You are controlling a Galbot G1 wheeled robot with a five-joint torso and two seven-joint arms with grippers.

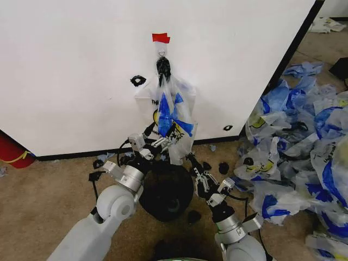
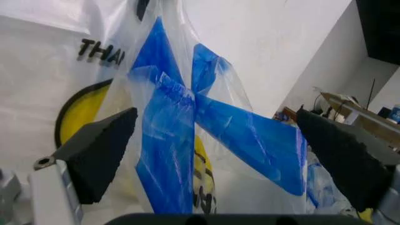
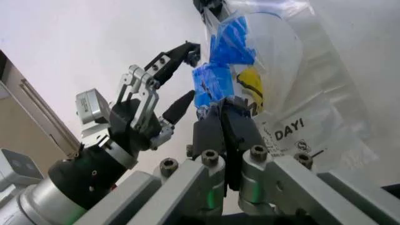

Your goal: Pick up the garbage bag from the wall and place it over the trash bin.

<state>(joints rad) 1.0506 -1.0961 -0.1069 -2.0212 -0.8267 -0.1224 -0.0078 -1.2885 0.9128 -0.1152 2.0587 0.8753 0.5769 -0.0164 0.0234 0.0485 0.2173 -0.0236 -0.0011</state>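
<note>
The garbage bag [image 1: 173, 106] hangs from a small hook under a piece of red tape [image 1: 160, 37] on the white wall [image 1: 70, 70]. It is translucent, with blue parts, a yellow face and black print. My left gripper [image 1: 162, 137] is open at the bag's lower half; in the left wrist view its fingers [image 2: 103, 150] stand wide apart with the blue folds of the bag [image 2: 206, 122] between them. My right gripper [image 1: 191, 162] is shut just below and right of the bag's bottom edge, its pads [image 3: 225, 126] pressed together. The black trash bin [image 1: 166, 193] stands on the floor under both grippers.
A big heap of blue-and-white plastic bags [image 1: 296, 147] covers the floor to the right. Small black scraps [image 1: 223, 167] lie by the wall's black base trim [image 1: 70, 156]. A red object [image 1: 12, 152] sits at the far left.
</note>
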